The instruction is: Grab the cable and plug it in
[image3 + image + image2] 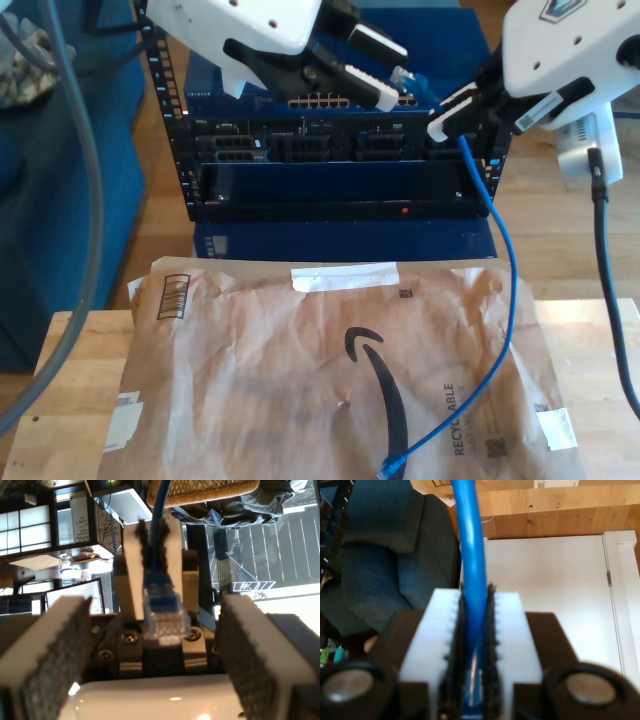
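My second gripper (474,645) clamps the cable (472,570); plug apparently free.

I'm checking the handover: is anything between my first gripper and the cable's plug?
Nothing visible. The plug points straight into the open jaws of my first gripper, with my second gripper clamped on the cable just behind it.

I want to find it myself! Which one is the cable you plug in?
Find the black rack behind the brown mailer. The cable hangs from my second gripper onto that mailer. It is thin and bright blue; the neighbouring cable is thick, black.
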